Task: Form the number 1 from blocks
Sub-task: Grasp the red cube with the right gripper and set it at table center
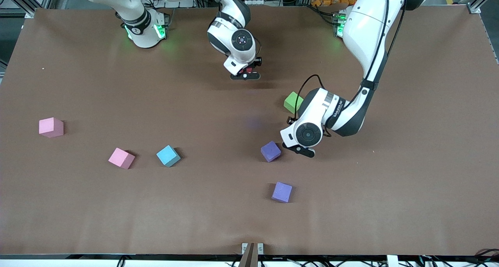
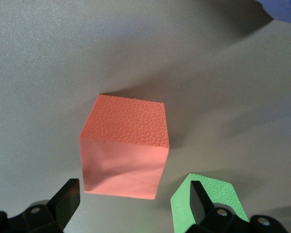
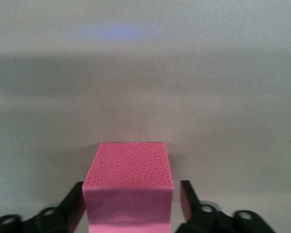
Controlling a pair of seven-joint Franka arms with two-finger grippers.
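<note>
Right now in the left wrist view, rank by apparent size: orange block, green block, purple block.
1. orange block, fully shown.
2. green block, partly cut off.
3. purple block, only a corner at the edge.
Cropping drives this; true sizes may match.

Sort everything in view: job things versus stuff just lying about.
Job: two pink blocks; light blue block; two purple blocks; green block; orange block under the open left gripper; deep pink block between the open right gripper's fingers.
Lying about: metal bracket at the table's edge.

Two glossy white arms with black joint bands, round black wrist caps, black cables and green-lit bases
</note>
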